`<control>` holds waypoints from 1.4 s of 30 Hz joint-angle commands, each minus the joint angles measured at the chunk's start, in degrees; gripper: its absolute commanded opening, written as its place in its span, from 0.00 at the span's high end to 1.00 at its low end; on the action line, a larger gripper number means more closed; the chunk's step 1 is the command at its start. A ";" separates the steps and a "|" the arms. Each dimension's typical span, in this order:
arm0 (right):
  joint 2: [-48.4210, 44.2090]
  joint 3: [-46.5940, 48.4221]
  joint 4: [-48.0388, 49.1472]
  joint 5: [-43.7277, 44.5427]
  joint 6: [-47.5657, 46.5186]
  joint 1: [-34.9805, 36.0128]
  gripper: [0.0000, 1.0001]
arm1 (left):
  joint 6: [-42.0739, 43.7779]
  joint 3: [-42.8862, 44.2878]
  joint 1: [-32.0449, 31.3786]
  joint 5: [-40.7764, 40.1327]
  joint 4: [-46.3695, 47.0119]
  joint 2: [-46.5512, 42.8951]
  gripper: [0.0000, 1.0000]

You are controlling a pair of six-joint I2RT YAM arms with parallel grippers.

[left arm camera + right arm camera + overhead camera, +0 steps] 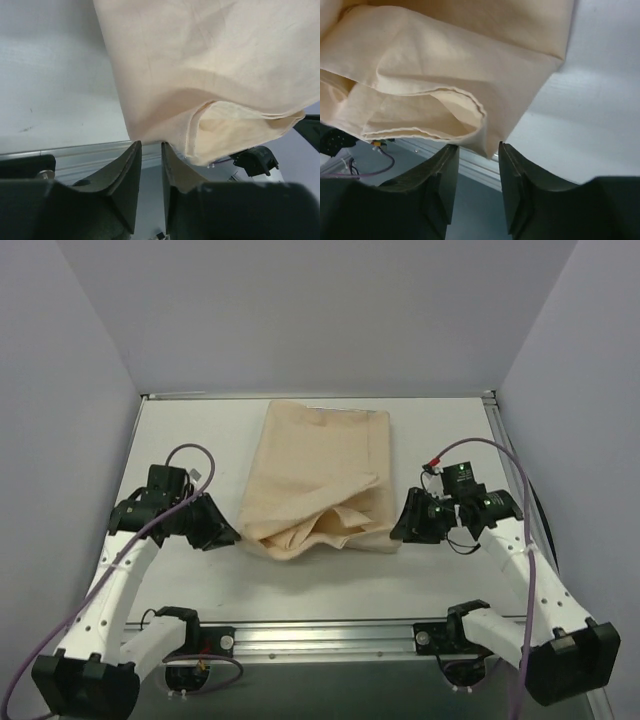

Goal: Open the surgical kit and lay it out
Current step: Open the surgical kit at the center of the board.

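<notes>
The surgical kit (pixel 320 475) is a folded beige cloth bundle lying mid-table, its loose folds bunched at the near edge. My left gripper (pixel 232 536) sits at the bundle's near left corner. In the left wrist view its jaws (pixel 151 144) stand a narrow gap apart, and the cloth (pixel 210 75) corner lies just past the tips, not pinched. My right gripper (pixel 396 528) sits at the near right corner. Its jaws (pixel 477 145) are apart, and a cloth (pixel 445 60) corner droops to the level of the tips without being clamped. What is inside the wrap is hidden.
The white table (pixel 190 440) is boxed in by pale walls on the left, back and right. An aluminium rail (pixel 320 635) runs along the near edge between the arm bases. Purple cables (pixel 190 452) loop off both wrists.
</notes>
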 commanded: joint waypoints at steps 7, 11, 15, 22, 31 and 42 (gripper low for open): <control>-4.84 4.73 -8.01 5.29 1.56 0.02 0.32 | 6.46 4.41 -0.12 -2.53 -11.04 -3.83 0.42; 6.12 13.59 -1.96 7.32 0.59 -0.07 0.33 | 10.51 12.93 -0.12 -8.41 -9.91 2.92 0.40; 15.46 20.28 4.99 8.38 -0.64 -0.33 0.35 | 14.81 18.91 -0.21 -8.34 -3.43 11.45 0.43; 29.79 27.15 10.97 9.35 -1.70 -2.52 0.59 | 20.00 26.83 -1.53 -9.65 1.26 27.09 0.54; 45.97 38.66 9.05 14.71 -8.63 -3.06 0.49 | 20.27 35.79 -1.36 -10.18 5.04 42.22 0.51; 54.50 44.12 6.67 17.62 -10.57 -3.58 0.50 | 22.21 51.96 -0.30 -8.69 4.34 58.48 0.48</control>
